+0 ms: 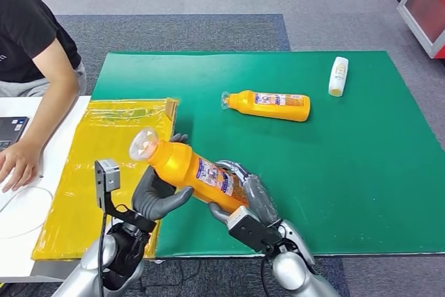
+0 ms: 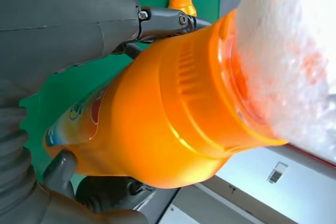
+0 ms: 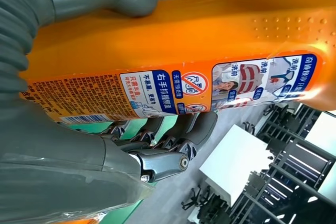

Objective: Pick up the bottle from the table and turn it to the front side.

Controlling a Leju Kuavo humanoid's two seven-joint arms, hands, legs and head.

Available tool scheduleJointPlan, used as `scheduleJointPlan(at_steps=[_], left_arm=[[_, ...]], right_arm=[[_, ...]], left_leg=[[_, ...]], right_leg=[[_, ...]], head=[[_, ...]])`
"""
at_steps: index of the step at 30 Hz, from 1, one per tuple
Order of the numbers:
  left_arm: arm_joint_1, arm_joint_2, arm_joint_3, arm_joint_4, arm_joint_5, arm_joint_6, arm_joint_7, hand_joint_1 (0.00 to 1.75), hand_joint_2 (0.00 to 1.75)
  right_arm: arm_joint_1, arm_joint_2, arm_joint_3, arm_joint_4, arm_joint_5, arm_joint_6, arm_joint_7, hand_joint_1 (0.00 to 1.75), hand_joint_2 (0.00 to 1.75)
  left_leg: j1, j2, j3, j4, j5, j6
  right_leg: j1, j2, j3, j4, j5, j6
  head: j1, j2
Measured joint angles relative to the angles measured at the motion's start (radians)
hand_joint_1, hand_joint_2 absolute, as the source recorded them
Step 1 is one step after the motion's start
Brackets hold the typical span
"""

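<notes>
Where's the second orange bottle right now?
Head view: the second orange bottle lies on its side on the green mat, left of the small white bottle.

Both silver arms come up from below and meet over the near edge of the table. The left hand [image 1: 157,196] cups upward, thumb and dark fingers wrapped around the neck end of the orange bottle [image 1: 191,170] — the wrist bent back. The right hand [image 1: 251,199] grips the label end, thumb on one side, fingers [image 3: 174,135] curled under the other — both hands holding it off the table.
</notes>
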Motion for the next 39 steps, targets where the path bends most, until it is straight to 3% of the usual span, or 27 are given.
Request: scheduleJointPlan(at_steps=[2, 4, 5, 9, 11, 25, 27, 29, 31, 35, 36, 39], left_arm=[[-0.001, 0.0, 0.002, 0.0, 0.002, 0.007, 0.001, 0.01, 1.75], [-0.004, -0.001, 0.004, 0.0, -0.005, 0.022, -0.001, 0.18, 1.75], [-0.005, -0.002, 0.004, 0.0, -0.01, 0.03, -0.002, 0.34, 1.75], [-0.011, -0.005, 0.005, 0.004, -0.021, 0.047, -0.006, 1.54, 1.75], [-0.012, -0.006, 0.005, 0.005, -0.026, 0.052, -0.011, 1.64, 1.75], [-0.028, -0.007, 0.009, 0.028, 0.004, 0.046, -0.004, 1.75, 1.75], [-0.03, -0.008, 0.009, 0.032, 0.004, 0.045, -0.005, 1.75, 1.75], [-0.031, -0.008, 0.01, 0.035, -0.004, 0.047, -0.01, 1.75, 1.75], [-0.031, -0.008, 0.009, 0.036, -0.022, 0.054, -0.018, 1.75, 1.75], [-0.031, -0.007, 0.006, 0.036, -0.084, 0.09, -0.039, 1.75, 1.75], [-0.031, -0.007, 0.005, 0.036, -0.109, 0.102, -0.046, 1.75, 1.75], [-0.029, -0.005, 0.004, 0.036, -0.199, 0.151, -0.066, 1.75, 1.75]], right_arm=[[0.0, 0.0, 0.0, 0.0, 0.0, 0.0, 0.0, 1.75, 1.75], [0.0, 0.0, 0.001, 0.0, 0.0, 0.0, 0.0, 1.75, 1.75], [0.0, 0.0, 0.002, 0.0, 0.0, 0.0, 0.0, 1.75, 1.75], [-0.001, 0.0, 0.006, 0.0, 0.0, -0.001, 0.0, 1.75, 1.75], [-0.002, 0.0, 0.007, 0.0, -0.001, -0.002, 0.0, 1.75, 1.75], [-0.008, 0.0, 0.018, 0.0, -0.004, -0.002, -0.002, 1.75, 1.75], [-0.009, 0.0, 0.018, 0.0, -0.007, -0.002, -0.003, 1.66, 1.75], [-0.01, 0.0, 0.018, 0.0, -0.012, -0.003, -0.004, 1.48, 1.75], [-0.012, 0.0, 0.018, 0.0, -0.016, -0.005, -0.006, 1.14, 1.75], [-0.012, 0.0, 0.018, 0.0, -0.02, -0.011, -0.011, 0.18, 1.75], [-0.012, 0.0, 0.018, 0.0, -0.021, -0.013, -0.012, 0.05, 1.75], [-0.011, 0.003, 0.019, 0.0, -0.024, -0.027, -0.017, 0.0, 1.75]], left_leg=[[0.0, 0.0, 0.0, 0.0, 0.0, 0.0], [0.0, 0.0, 0.0, 0.0, 0.0, 0.0], [0.0, 0.0, 0.0, 0.0, 0.0, 0.0], [0.0, 0.0, 0.0, 0.0, 0.0, 0.0], [0.0, 0.0, 0.0, 0.0, 0.0, 0.0], [0.0, 0.0, -0.001, 0.0, 0.0, 0.0], [0.0, 0.0, -0.001, 0.0, 0.0, 0.0], [0.0, 0.0, -0.001, 0.0, 0.0, 0.0], [0.0, 0.0, -0.001, 0.0, 0.0, 0.0], [0.0, 0.0, -0.001, 0.0, 0.0, 0.0], [0.0, 0.0, -0.001, 0.0, 0.0, 0.0], [0.0, 0.0, -0.001, 0.0, 0.0, 0.0]], right_leg=[[0.0, 0.0, 0.0, 0.0, 0.0, 0.0], [0.0, 0.0, 0.0, 0.0, 0.0, 0.0], [0.0, 0.0, 0.0, 0.0, 0.0, 0.0], [0.0, 0.0, 0.0, 0.0, 0.0, 0.0], [0.0, 0.0, 0.0, 0.0, 0.0, 0.0], [0.0, 0.0, 0.0, 0.0, 0.0, 0.0], [0.0, 0.0, 0.0, 0.0, 0.0, 0.0], [0.0, 0.0, 0.0, 0.0, 0.0, 0.0], [0.0, 0.0, -0.001, 0.0, 0.0, 0.0], [0.0, 0.0, -0.001, 0.0, 0.0, 0.0], [0.0, 0.0, -0.001, 0.0, 0.0, 0.0], [0.0, 0.0, -0.001, 0.0, 0.0, 0.0]], head=[[0.0, 0.0], [0.0, 0.0], [0.0, 0.0], [0.0, 0.0], [0.0, 0.0], [0.0, 0.0], [0.0, 0.0], [0.0, 0.0], [0.0, 0.0], [0.0, 0.0], [0.0, 0.0], [0.0, 0.0]])
